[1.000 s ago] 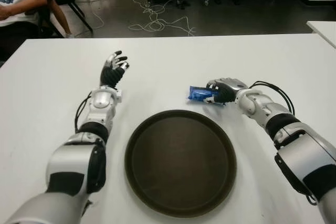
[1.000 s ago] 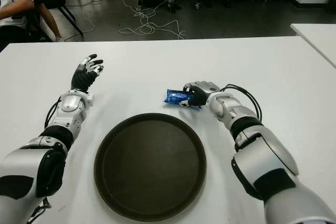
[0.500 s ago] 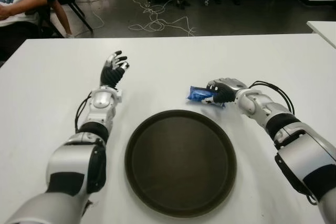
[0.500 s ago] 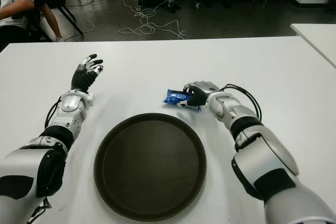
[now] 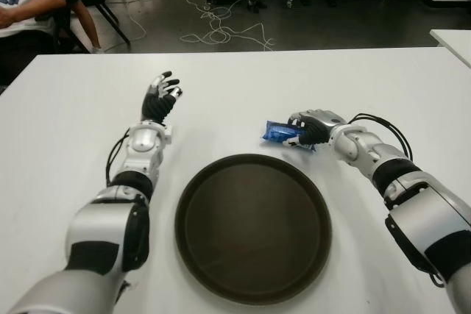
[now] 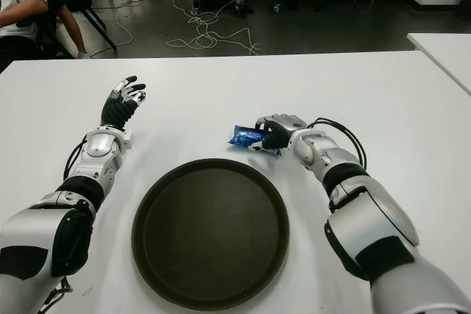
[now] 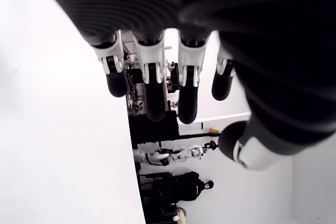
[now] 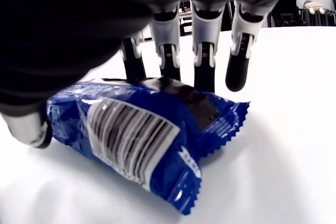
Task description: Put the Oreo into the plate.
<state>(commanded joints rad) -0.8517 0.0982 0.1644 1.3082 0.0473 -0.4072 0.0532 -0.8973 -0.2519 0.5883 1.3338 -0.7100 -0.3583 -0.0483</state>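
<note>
White worktop (image 5: 66, 123) carries a dark round plate (image 5: 252, 227), just near-left of the right hand (image 5: 313, 129), whose fingers curl over the blue Oreo pack (image 5: 280, 132), gripping for transfer. Left hand (image 5: 161, 97), far side, spread, empty.

Right hand (image 5: 313, 127) curled in a grasp — left hand (image 5: 160, 98) raised, fingers spread, holding nothing.

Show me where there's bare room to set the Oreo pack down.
The plate is bare all over, just in front of the right hand closed on the Oreo pack. The table beyond that hand is also free. The open left hand shows left of the plate.
</note>
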